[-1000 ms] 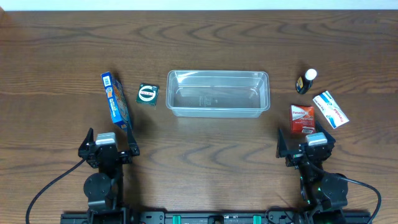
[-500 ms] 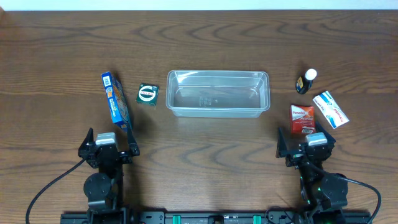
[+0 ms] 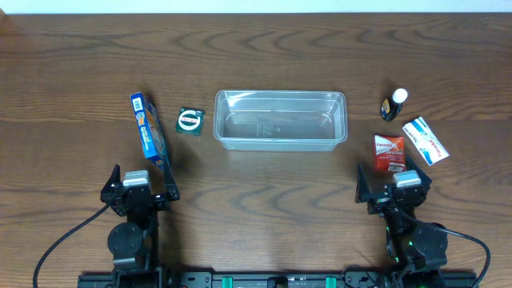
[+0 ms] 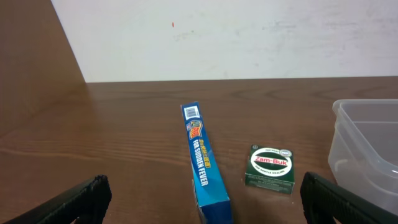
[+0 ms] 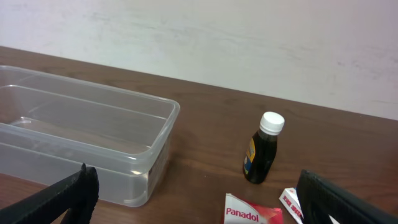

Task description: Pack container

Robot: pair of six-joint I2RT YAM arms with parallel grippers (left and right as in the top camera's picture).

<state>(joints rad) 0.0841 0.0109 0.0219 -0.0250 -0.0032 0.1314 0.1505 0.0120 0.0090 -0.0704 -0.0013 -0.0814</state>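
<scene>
Opening step, container (image 3: 280, 120) empty. Left gripper (image 3: 142, 182) and right gripper (image 3: 394, 186) parked near, spread wide, holding nothing. Next, probably: reach forward for the Panadol box (image 3: 390, 152).

Green box (image 4: 269, 167), just left of the container (image 4: 348, 143): "Zam-Buk" on its round white emblem.
Red box (image 5: 252, 214), right of the container: "Panadol" in red letters.
Blue box (image 4: 205, 165), farther left of the container: barcode on its end; yellow lettering along its side, too blurred to read.
Dark bottle (image 5: 262, 149), right of the container: yellow label, illegible.
</scene>
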